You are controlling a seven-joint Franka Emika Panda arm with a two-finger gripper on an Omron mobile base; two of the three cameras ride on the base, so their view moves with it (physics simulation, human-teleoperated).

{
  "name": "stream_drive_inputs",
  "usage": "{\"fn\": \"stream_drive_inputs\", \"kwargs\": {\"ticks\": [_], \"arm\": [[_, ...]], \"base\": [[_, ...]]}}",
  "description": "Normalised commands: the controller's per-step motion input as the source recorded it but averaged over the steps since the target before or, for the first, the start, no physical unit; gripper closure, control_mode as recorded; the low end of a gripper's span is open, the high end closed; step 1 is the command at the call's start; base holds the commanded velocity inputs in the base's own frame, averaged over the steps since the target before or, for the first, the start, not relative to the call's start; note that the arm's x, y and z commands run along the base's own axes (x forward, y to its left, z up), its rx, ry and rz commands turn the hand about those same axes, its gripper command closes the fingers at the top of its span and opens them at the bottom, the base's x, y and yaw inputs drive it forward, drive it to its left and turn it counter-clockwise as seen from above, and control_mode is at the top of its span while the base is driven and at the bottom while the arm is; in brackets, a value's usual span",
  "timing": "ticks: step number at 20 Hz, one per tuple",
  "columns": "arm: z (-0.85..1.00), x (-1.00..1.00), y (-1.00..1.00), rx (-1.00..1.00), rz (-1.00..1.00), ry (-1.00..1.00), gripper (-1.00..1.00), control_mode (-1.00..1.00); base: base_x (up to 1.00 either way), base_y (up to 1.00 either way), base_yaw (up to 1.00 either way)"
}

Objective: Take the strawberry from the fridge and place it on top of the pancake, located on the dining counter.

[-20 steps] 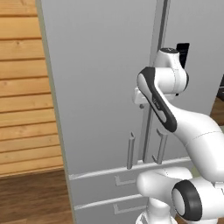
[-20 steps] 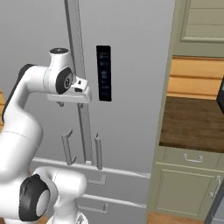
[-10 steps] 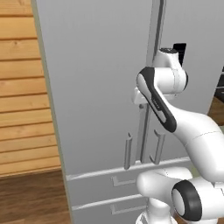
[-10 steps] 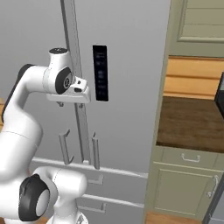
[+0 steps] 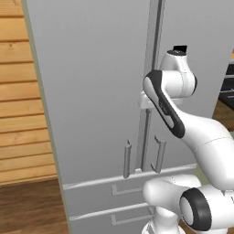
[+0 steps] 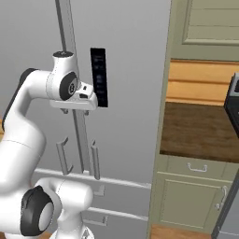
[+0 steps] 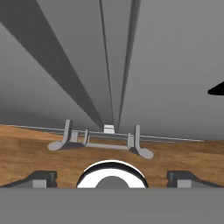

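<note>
Stage: the fridge [image 5: 100, 91] is shut, both doors closed, so the task is at its very start; opening a door comes before anything else, as I judge it.
Strawberry: none can be seen; with the doors closed it is presumably inside on a shelf, though that is a guess from the task alone.
Pancake and dining counter: neither can be made out here; the brown worktop [image 6: 200, 133] to the right sits over green cabinets, so it is the kitchen one, not the goal.
Claw: the gripper [image 7: 111, 177] is released, its two dark tips standing wide apart at the bottom of the hand view with nothing between them.
Hand position: held up close to the door fronts near the central seam [image 5: 153, 55], beside the black panel [image 6: 98, 77]; it looks down the doors toward the floor.
Why there: the long bar handles run along that seam, so a spread claw here has still to come down to close round one.
Handles: the lower ends of the two bars [image 5: 127, 160] stand just apart, either side of the seam, above the two drawers [image 5: 109, 189].
Doubt: whether the tips touch the door cannot be told.
</note>
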Motion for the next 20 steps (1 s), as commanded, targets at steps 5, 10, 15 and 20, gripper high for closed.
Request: {"fn": "stream_drive_inputs", "kwargs": {"ticks": [5,10,15,20], "arm": [[0.0,0.0,0.0,0.0,0.0,0.0,-1.0,1.0],[0.0,0.0,0.0,0.0,0.0,0.0,-1.0,1.0],[0.0,0.0,0.0,0.0,0.0,0.0,-1.0,1.0],[0.0,0.0,0.0,0.0,0.0,0.0,-1.0,1.0]], "base": [[-0.28,0.0,0.0],[-0.49,0.0,0.0],[-0.47,0.0,0.0],[-0.48,0.0,0.0]]}}
